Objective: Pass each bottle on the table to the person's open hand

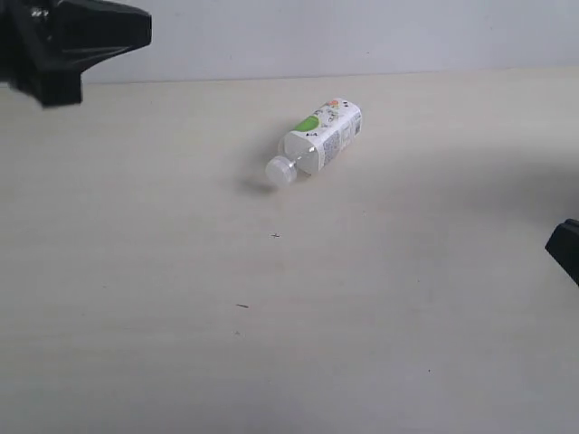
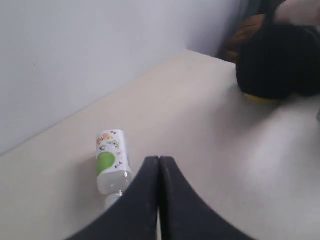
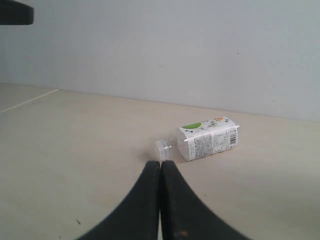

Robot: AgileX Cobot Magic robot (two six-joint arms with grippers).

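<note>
Black fingers (image 2: 142, 200) of the left gripper (image 2: 159, 159) and of the right gripper (image 3: 160, 163) are pressed together, empty. One white-and-green bottle (image 1: 320, 140) lies on its side on the table (image 1: 181, 325), well apart from both.

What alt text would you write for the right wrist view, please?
A white-and-green labelled bottle lies on its side on a pale beige table. The right gripper, shut, points toward its cap from the foreground.

Matte black jaws, smooth, curved, tapering to narrow tips, angular black arm housing (image 1: 68, 41)
</note>
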